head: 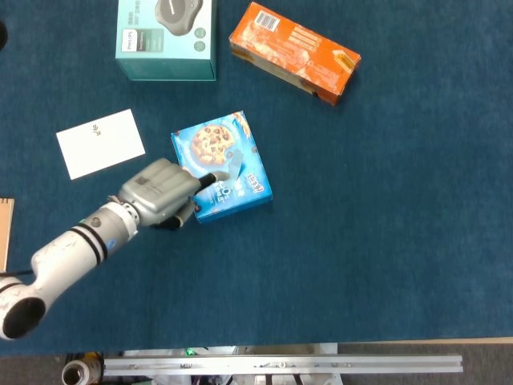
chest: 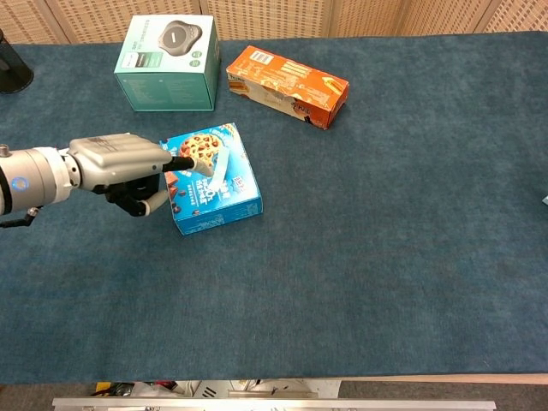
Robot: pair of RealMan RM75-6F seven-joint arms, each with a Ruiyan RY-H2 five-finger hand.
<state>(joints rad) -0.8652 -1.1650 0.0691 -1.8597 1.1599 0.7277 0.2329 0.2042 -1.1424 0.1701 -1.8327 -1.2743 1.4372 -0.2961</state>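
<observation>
A blue cookie box (head: 232, 172) (chest: 224, 184) lies near the middle left of the blue cloth. My left hand (head: 160, 192) (chest: 120, 163) is at the box's left edge. Its upper fingers (chest: 195, 162) reach over the top face, and the curled fingers below are clear of the box's side, so the hand does not grip that edge. In the chest view the box's left side lies flat on the cloth. My right hand is in neither view.
A teal box (head: 167, 36) (chest: 167, 73) stands at the back left. An orange carton (head: 294, 52) (chest: 287, 86) lies at the back centre. A white card (head: 100, 143) lies left of the cookie box. The table's front edge (head: 280, 362) runs along the bottom.
</observation>
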